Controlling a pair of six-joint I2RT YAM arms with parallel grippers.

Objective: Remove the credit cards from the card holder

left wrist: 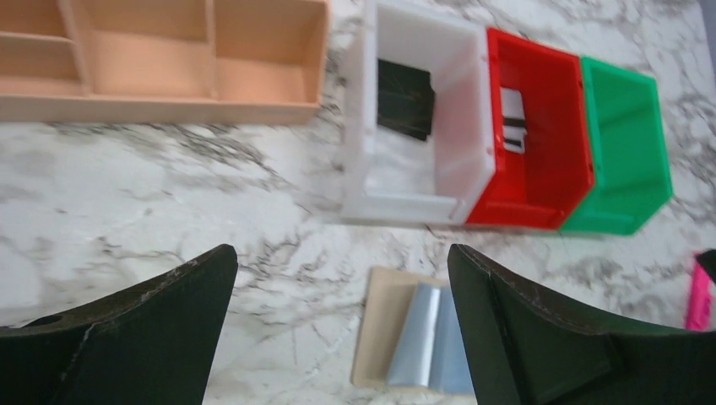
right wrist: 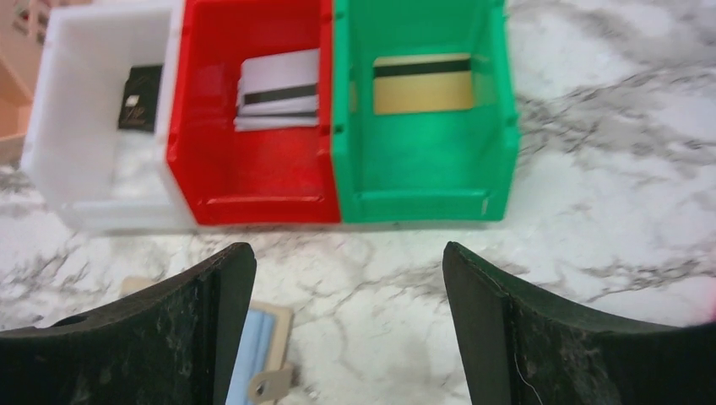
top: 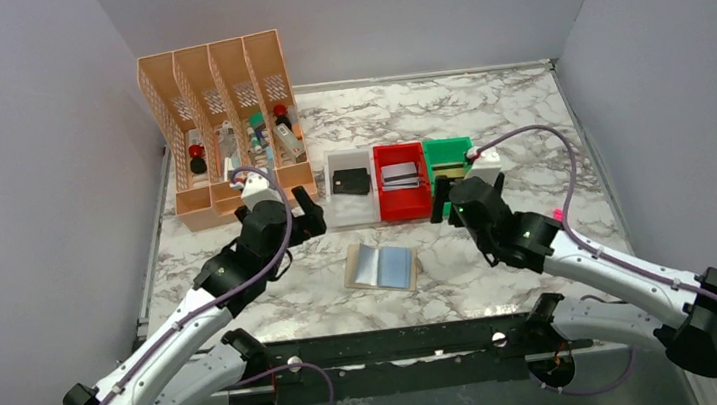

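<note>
Flat bifold card holder (top: 381, 266), blue-grey panels with a tan border, lies open on the marble tabletop (top: 527, 124) between the arms. Black card (right wrist: 139, 97) in white bin (right wrist: 110, 211). Silver-grey card (right wrist: 279, 89) in red bin (right wrist: 253, 207). Gold-and-dark striped card (right wrist: 422, 83) in green bin (right wrist: 422, 202). Left gripper (left wrist: 342, 257) and right gripper (right wrist: 348, 253) both gape wide, empty.

The left gripper (left wrist: 342, 333) hangs over the marble table (left wrist: 127, 194) with its two dark fingers (left wrist: 127, 337) spread wide and gripping nothing, and under them the card holder (left wrist: 418, 337) lies flat, partly hidden by the right finger. Further away three bins stand touching side by side: the white bin (left wrist: 397, 202) holds a black card (left wrist: 405, 97), the red bin (left wrist: 519, 207) holds a pale card with a dark stripe (left wrist: 512, 118), and the green bin (left wrist: 625, 143) is on the right. An orange organizer (left wrist: 169, 105) sits at the top left, and a pink marker (left wrist: 697, 295) shows at the right edge.
</note>
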